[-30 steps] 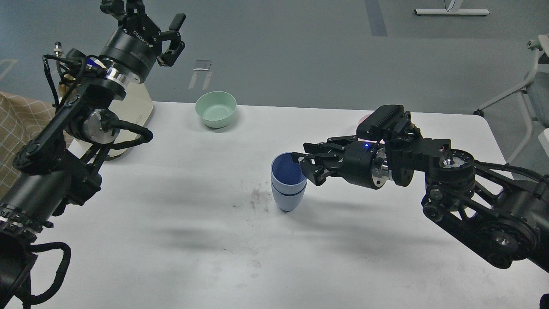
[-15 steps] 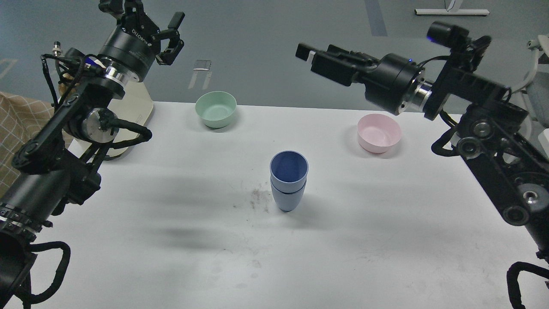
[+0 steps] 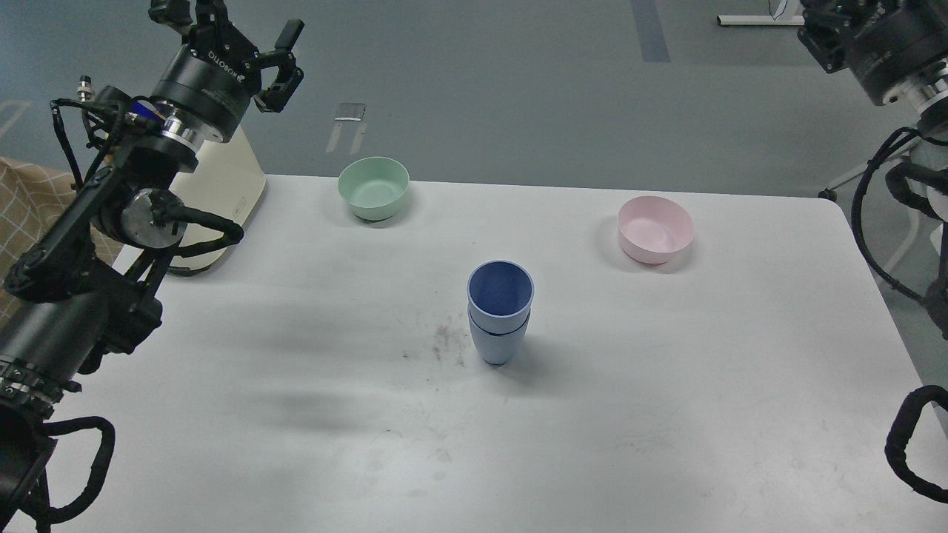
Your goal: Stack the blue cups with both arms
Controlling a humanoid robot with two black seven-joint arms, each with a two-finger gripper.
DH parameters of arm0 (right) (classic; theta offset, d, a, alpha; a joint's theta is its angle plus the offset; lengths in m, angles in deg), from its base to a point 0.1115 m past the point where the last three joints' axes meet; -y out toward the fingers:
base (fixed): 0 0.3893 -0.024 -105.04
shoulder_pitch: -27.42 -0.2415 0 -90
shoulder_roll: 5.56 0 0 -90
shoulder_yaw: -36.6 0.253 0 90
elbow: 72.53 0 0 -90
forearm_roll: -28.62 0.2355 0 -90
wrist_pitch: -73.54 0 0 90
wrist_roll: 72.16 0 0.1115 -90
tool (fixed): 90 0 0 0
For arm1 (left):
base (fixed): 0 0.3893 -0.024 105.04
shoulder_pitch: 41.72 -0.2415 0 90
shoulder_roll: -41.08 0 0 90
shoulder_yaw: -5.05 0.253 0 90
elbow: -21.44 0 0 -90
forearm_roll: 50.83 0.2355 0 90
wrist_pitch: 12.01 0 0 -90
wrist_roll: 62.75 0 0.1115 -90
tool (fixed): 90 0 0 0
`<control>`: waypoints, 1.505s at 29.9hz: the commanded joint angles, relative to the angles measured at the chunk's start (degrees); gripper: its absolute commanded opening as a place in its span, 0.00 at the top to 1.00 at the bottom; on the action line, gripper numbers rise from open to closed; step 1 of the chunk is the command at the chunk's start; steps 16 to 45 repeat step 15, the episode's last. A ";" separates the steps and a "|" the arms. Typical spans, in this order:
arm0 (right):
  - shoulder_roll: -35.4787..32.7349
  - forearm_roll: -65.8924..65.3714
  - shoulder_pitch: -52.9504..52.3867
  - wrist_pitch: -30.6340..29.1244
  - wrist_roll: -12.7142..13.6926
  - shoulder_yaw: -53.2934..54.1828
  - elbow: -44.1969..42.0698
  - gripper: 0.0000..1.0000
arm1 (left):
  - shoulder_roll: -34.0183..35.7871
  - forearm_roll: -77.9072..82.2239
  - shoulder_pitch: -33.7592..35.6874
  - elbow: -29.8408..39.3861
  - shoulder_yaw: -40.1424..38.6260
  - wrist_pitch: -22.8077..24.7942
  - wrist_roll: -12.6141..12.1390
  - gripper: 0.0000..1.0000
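The two blue cups stand nested in the middle of the white table (image 3: 666,385). The upper blue cup (image 3: 501,290) sits inside the lower blue cup (image 3: 498,342), and the stack is upright. My left gripper (image 3: 235,28) is open and empty, held high at the far left, well away from the cups. My right arm (image 3: 885,44) is raised at the top right corner. Its fingers run off the top edge, so their state does not show. Neither gripper touches the cups.
A mint-green bowl (image 3: 373,186) sits at the back of the table, left of centre. A pink bowl (image 3: 656,229) sits at the back right. A cream-coloured appliance (image 3: 222,185) stands at the table's far left edge behind my left arm.
My right gripper let go of the upper cup's rim and swung up and right to the top corner. The cup stack stayed in place. My left arm shifted slightly left.
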 commanded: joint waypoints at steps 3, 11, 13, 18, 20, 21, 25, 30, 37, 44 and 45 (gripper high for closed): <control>-3.30 14.54 -0.09 0.00 -0.14 0.54 -11.33 0.00 | -0.10 -0.95 1.43 -6.66 0.08 6.22 -0.03 0.02; -1.81 22.47 0.09 0.00 -0.14 0.54 -14.52 0.00 | -0.80 -1.04 2.58 -10.19 0.08 7.56 -0.03 0.02; -1.19 22.47 0.00 0.00 -0.23 0.54 -14.08 0.00 | -0.80 -1.12 3.28 -10.19 0.00 7.47 -0.12 0.02; -0.93 22.47 0.08 0.00 -0.23 0.46 -13.91 0.00 | -0.80 -1.04 4.16 -10.11 0.00 7.03 -0.12 0.02; -0.93 22.47 0.08 0.00 -0.23 0.46 -13.91 0.00 | -0.80 -1.04 4.16 -10.11 0.00 7.03 -0.12 0.02; -0.93 22.47 0.08 0.00 -0.23 0.46 -13.91 0.00 | -0.80 -1.04 4.16 -10.11 0.00 7.03 -0.12 0.02; -0.93 22.47 0.08 0.00 -0.23 0.46 -13.91 0.00 | -0.80 -1.04 4.16 -10.11 0.00 7.03 -0.12 0.02; -0.93 22.47 0.08 0.00 -0.23 0.46 -13.91 0.00 | -0.80 -1.04 4.16 -10.11 0.00 7.03 -0.12 0.02; -0.93 22.47 0.08 0.00 -0.23 0.46 -13.91 0.00 | -0.80 -1.04 4.16 -10.11 0.00 7.03 -0.12 0.02; -0.93 22.47 0.08 0.00 -0.23 0.46 -13.91 0.00 | -0.80 -1.04 4.16 -10.11 0.00 7.03 -0.12 0.02; -0.93 22.47 0.08 0.00 -0.23 0.46 -13.91 0.00 | -0.80 -1.04 4.16 -10.11 0.00 7.03 -0.12 0.02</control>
